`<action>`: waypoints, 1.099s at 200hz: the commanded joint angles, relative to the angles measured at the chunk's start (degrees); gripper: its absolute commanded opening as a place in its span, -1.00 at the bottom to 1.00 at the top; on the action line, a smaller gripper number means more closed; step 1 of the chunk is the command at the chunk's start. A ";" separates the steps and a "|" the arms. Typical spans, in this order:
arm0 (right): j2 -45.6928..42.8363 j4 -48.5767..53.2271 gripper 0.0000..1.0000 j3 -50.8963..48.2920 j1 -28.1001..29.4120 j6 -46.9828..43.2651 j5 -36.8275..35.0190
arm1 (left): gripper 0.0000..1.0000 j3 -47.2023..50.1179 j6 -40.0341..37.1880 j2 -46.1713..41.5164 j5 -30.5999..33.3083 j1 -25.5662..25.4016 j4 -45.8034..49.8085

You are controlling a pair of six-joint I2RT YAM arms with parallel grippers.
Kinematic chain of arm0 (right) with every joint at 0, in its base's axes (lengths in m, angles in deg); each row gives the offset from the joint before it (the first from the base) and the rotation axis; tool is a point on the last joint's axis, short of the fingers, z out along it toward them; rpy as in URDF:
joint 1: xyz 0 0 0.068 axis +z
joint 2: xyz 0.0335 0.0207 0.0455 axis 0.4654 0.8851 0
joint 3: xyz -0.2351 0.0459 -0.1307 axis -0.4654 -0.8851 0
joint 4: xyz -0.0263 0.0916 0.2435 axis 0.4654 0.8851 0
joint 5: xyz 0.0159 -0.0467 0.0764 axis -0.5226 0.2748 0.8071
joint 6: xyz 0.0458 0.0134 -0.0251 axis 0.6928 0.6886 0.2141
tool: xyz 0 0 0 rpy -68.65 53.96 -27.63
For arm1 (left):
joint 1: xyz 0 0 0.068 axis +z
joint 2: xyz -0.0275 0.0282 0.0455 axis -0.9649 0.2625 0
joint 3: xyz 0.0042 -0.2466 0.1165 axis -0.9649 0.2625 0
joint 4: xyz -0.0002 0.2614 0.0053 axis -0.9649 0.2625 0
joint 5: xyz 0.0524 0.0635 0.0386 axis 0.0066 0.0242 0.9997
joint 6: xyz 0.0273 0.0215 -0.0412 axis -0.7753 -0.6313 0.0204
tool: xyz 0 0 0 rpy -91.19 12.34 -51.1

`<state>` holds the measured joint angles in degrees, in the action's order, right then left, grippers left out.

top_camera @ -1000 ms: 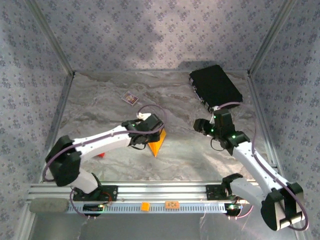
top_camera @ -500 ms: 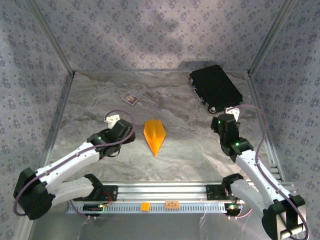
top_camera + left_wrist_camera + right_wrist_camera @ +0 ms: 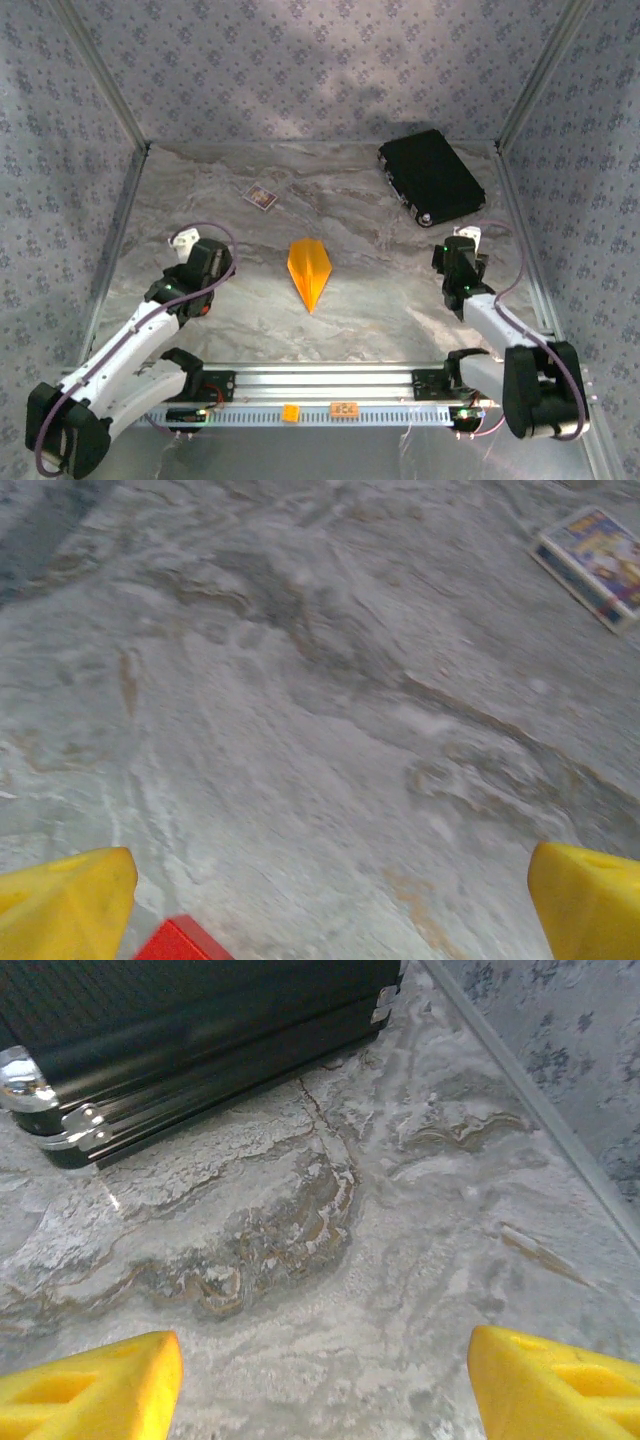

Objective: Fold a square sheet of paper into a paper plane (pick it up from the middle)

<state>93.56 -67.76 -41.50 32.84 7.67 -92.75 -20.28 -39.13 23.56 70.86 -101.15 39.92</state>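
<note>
The square sheet of paper is folded into an orange-yellow paper plane. This narrow dart lies flat mid-table with its point toward the near edge, and nothing touches it. My left gripper is well to its left. In the left wrist view the left gripper is open, with bare table between its yellow fingertips. My right gripper is far to the plane's right, near the right wall. The right wrist view shows the right gripper open and empty, facing the black case.
A black case lies at the back right. A small printed card lies at the back left, the same card being ahead of the left gripper. A red block sits by the left finger. A tiny orange tag is on the front rail.
The left gripper has come off the paper plane, opened and drawn back to the left. The right gripper has drawn back toward the right wall and opened wider. The plane lies still.
</note>
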 commanded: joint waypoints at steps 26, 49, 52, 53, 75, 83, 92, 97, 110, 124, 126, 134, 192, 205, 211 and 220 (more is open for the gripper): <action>10.74 -23.37 0.54 0.68 -3.00 -6.74 9.98 | 0.99 2.81 -8.33 2.84 4.51 8.99 -10.90; 15.27 -31.28 0.51 -0.03 -4.49 -10.66 16.72 | 0.99 4.04 -11.20 4.87 -0.89 13.89 -17.53; 16.24 -32.92 0.51 -0.34 -4.77 -10.58 17.47 | 0.99 4.03 -11.64 5.21 -1.36 14.23 -18.18; 16.51 -33.34 0.51 -0.40 -4.85 -10.57 17.62 | 0.99 4.03 -11.79 5.28 -1.47 14.28 -18.44; 24.98 -46.53 0.50 -3.05 -5.22 -11.10 20.43 | 0.99 3.38 -17.97 7.66 0.48 14.84 -22.52; 22.35 -39.48 0.53 -1.36 -5.34 -10.72 19.51 | 0.99 3.47 -20.33 8.55 0.76 15.11 -24.75; 22.75 -36.12 0.64 0.41 -5.45 -10.16 18.32 | 0.99 4.25 -22.52 9.99 0.45 15.75 -28.14; 24.16 -37.21 0.96 1.21 -5.32 -9.73 16.85 | 0.99 4.72 -23.55 10.95 0.06 16.13 -30.57; 23.00 -33.04 0.98 2.24 -6.33 -8.88 18.48 | 0.99 5.98 -26.10 13.88 -1.76 16.93 -36.95; 23.13 -34.09 0.98 1.81 -6.02 -9.06 17.65 | 0.99 7.46 -28.04 17.72 -4.55 17.48 -45.96; 23.05 -33.73 0.98 1.87 -5.99 -9.07 17.61 | 0.99 7.59 -28.40 18.37 -4.72 17.42 -47.37; 23.37 -34.54 0.98 1.83 -5.98 -9.08 17.66 | 0.99 7.89 -29.63 20.68 -5.98 17.47 -51.92; 23.23 -33.93 0.98 1.92 -6.07 -8.98 17.99 | 0.99 11.55 -36.54 35.47 -17.86 22.46 -76.40; 23.24 -33.86 0.98 1.93 -6.11 -8.98 18.06 | 0.99 13.72 -34.76 38.19 -22.44 25.27 -82.12; 23.20 -33.85 0.98 1.93 -6.15 -8.98 18.01 | 0.99 14.37 -34.74 39.08 -23.29 25.76 -85.23; 23.21 -33.83 0.98 1.93 -6.14 -8.98 18.04 | 0.99 13.70 -34.69 37.16 -26.72 26.47 -80.63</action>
<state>116.84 -101.31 -40.56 27.07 -1.29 -75.09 -7.87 -73.79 60.72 53.90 -77.00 -32.01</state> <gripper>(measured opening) 0.991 0.997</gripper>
